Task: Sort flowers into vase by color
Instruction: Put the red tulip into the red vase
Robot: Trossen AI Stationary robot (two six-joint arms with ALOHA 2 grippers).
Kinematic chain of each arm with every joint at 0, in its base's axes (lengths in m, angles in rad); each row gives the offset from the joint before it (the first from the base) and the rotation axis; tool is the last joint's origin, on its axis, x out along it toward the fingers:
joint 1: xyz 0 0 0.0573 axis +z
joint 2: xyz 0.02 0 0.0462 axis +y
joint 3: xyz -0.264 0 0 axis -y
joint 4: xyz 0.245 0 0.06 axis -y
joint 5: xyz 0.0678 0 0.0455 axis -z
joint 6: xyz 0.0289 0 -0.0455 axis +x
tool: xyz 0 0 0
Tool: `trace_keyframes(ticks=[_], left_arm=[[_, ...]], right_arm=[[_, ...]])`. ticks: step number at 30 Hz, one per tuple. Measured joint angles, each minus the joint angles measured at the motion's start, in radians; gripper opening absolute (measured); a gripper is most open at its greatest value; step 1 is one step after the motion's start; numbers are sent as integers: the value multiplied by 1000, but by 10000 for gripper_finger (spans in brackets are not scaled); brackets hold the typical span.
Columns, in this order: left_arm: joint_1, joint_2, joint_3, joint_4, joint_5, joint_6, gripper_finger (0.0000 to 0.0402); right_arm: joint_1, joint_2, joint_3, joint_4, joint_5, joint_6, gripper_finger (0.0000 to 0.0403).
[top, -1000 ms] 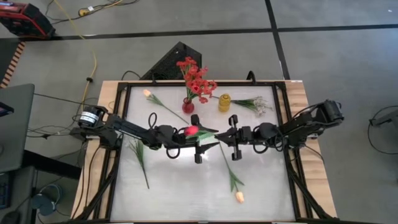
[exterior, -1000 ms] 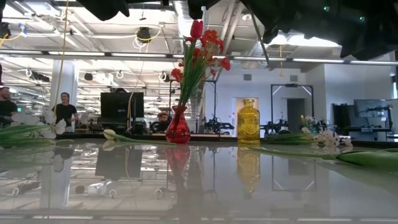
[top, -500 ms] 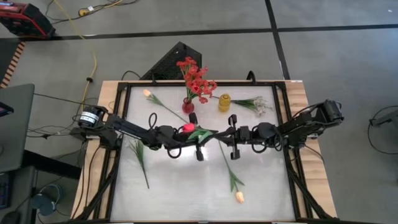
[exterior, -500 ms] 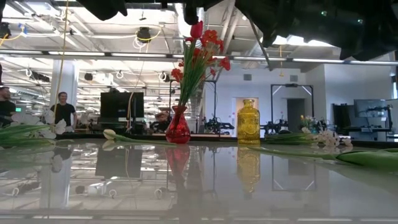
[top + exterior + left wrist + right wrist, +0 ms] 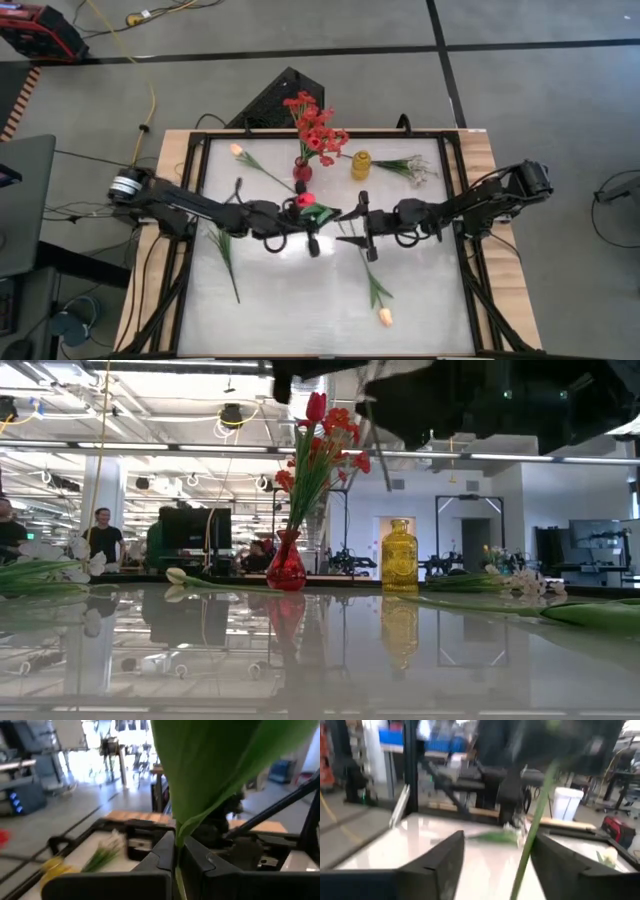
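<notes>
High view | red tulip (image 5: pixel 305 200) clamped by closed left gripper (image 5: pixel 312 212) near red vase (image 5: pixel 302 171) | right gripper (image 5: pixel 352 221) spread, holding nothing

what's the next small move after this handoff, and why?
Probably back the right hand away from the stem. The left hand is shut on the red tulip, and the right fingers stand open with the stem loose between them. Once clear, the left arm can carry the tulip to the red vase.
</notes>
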Motion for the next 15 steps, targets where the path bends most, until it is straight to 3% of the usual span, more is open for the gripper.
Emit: trace_keyframes(ticks=[5,11,13,15], left_arm=[[2,-176,0,-309,-174,-45,0],[69,-306,-8,-459,-412,18,0],[138,-326,-33,-455,-404,13,0],[221,-341,-64,-450,-319,-24,0]], right_arm=[[30,-7,-6,-97,-7,-61,298],[46,-19,-5,-134,-5,-61,301],[44,-26,-5,-140,-5,-60,301],[44,-33,-5,-143,-5,-55,302]])
